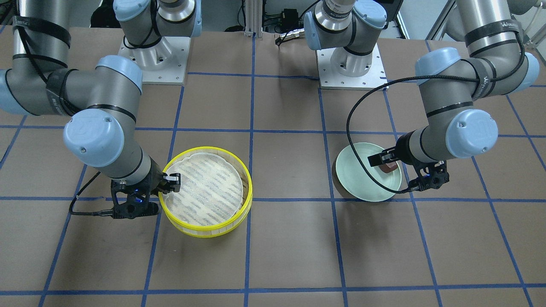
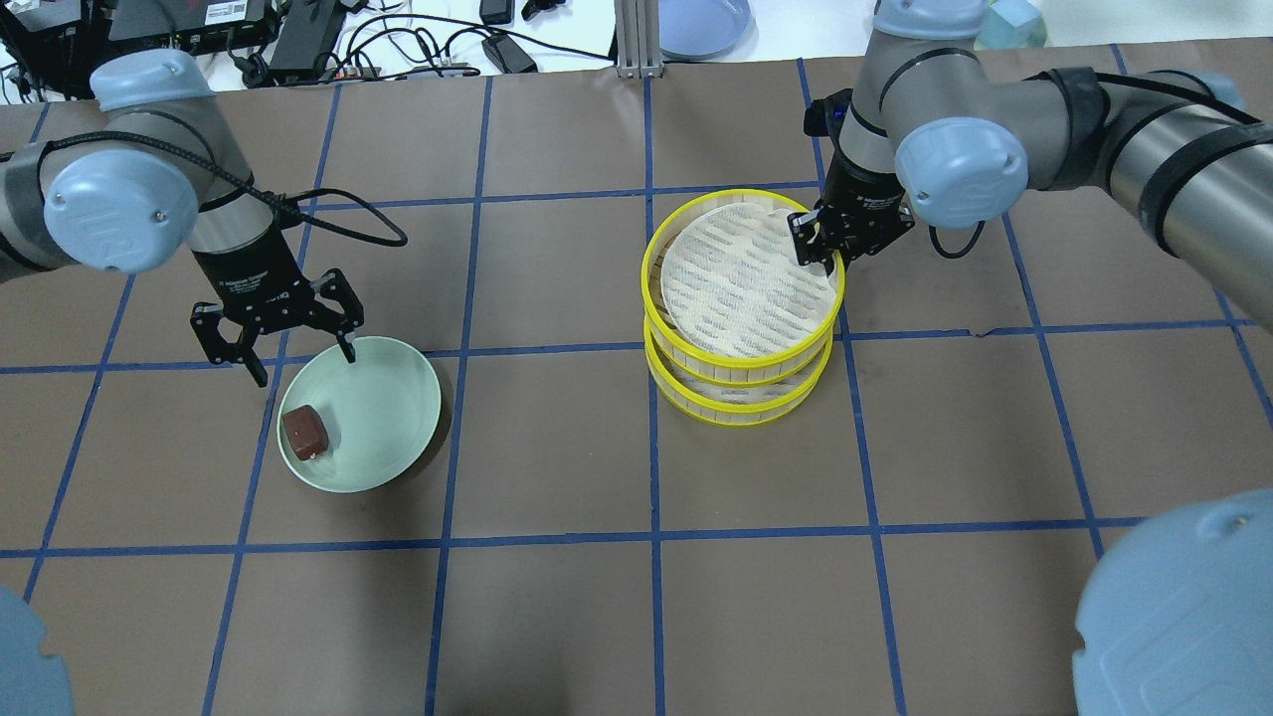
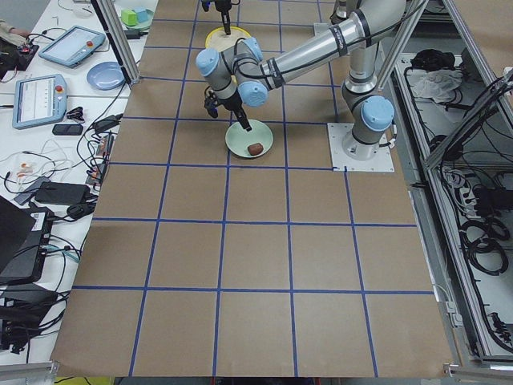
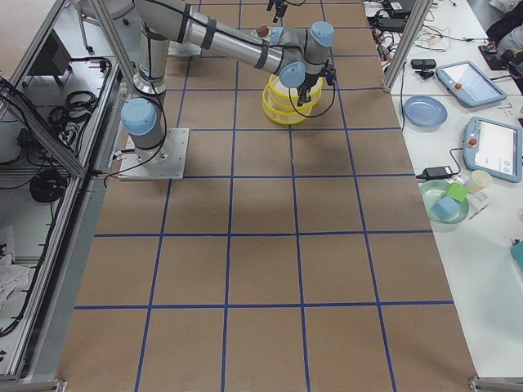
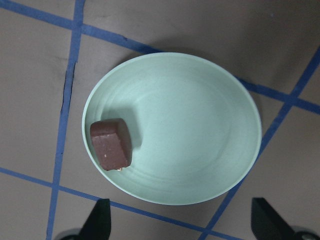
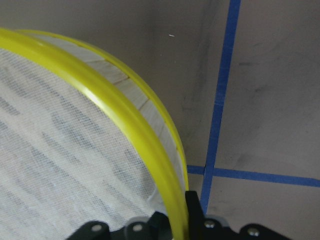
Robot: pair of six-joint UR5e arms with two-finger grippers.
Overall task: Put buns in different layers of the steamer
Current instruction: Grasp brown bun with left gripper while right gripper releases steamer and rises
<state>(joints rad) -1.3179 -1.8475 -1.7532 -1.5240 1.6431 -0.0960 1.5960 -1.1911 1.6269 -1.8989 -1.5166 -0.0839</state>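
The dark reddish-brown bun [image 2: 303,431] lies on the mint-green plate [image 2: 393,398]; it also shows in the left wrist view [image 5: 111,144]. My left gripper [image 2: 305,366] is open and empty, hovering above the plate's far edge. The two steamer layers stand stacked at centre-right, the top layer [image 2: 741,278] on the lower layer [image 2: 736,410]. My right gripper [image 2: 820,254] is shut on the top layer's yellow rim [image 6: 115,112] at its far right side. The top liner is bare. The cream-white bun is out of view.
Brown table with a blue tape grid. A blue plate [image 2: 701,20] and cables lie beyond the far edge. Both arm bases [image 1: 153,55] stand at the robot's side. Side benches hold tablets [image 4: 494,147].
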